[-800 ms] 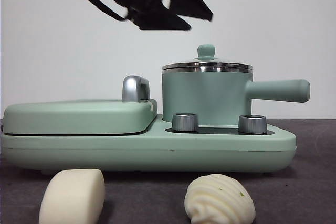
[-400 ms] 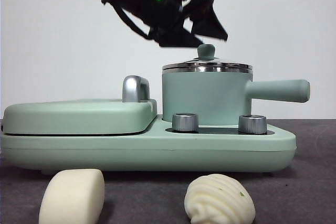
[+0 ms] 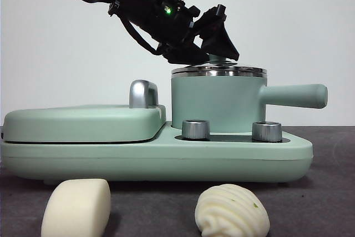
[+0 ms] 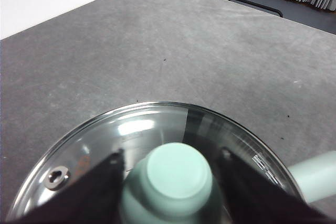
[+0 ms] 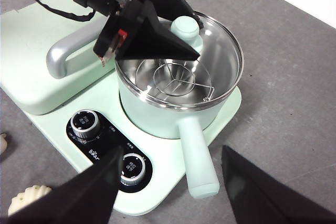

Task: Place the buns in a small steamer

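Observation:
Two cream-white buns lie on the table in front of the cooker: a smooth block point(image 3: 76, 207) and a ridged swirled one point(image 3: 232, 211), which also shows in the right wrist view point(image 5: 29, 198). The small steamer point(image 3: 216, 101) stands on the cooker with its glass lid point(image 4: 142, 129) on. My left gripper point(image 3: 213, 54) is down at the lid, open, one jaw on each side of the green knob point(image 4: 178, 174). My right gripper point(image 5: 172, 148) hangs open high above the steamer's handle point(image 5: 199, 156) and holds nothing.
The mint-green cooker base point(image 3: 166, 159) carries a flat griddle lid point(image 3: 83, 123) with a chrome handle point(image 3: 143, 94) left of the steamer. Two steel dials point(image 3: 195, 129) point(image 3: 267, 131) sit in front of the pot. A wire rack point(image 5: 170, 82) shows through the glass lid.
My left gripper has come down and to the right from above the cooker. Its jaws now straddle the lid knob. The buns, the steamer and the right arm have not moved.

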Motion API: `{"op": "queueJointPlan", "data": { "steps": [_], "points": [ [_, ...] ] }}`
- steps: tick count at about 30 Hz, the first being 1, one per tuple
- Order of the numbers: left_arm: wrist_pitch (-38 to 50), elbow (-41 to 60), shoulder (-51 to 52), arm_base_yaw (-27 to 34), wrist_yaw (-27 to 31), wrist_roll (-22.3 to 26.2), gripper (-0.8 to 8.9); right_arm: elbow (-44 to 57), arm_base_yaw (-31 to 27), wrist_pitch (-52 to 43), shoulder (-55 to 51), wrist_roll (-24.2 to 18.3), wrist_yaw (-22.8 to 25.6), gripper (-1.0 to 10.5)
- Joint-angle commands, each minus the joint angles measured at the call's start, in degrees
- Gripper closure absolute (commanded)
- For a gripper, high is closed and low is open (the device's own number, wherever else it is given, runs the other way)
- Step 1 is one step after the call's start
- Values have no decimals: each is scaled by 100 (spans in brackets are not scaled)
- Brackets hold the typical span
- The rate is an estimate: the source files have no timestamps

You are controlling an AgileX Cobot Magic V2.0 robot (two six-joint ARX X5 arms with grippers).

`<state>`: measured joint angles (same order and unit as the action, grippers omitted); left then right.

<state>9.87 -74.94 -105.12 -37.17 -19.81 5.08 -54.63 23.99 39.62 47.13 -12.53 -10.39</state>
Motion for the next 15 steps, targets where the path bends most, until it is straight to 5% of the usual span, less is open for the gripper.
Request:
{"op": "queueJointPlan", "data": {
  "steps": [1,4,15],
  "points": [
    [0,-118,-168,-57,-11,-17,708,-90,24,-59,33,72,13,648],
    [0,-118,-168,-57,-11,4,804,-90,24,-59,33,72,15,648],
    [28,-120,26,-57,-11,26,806,-87,24,-57,35,72,15,648]
  ]
}}
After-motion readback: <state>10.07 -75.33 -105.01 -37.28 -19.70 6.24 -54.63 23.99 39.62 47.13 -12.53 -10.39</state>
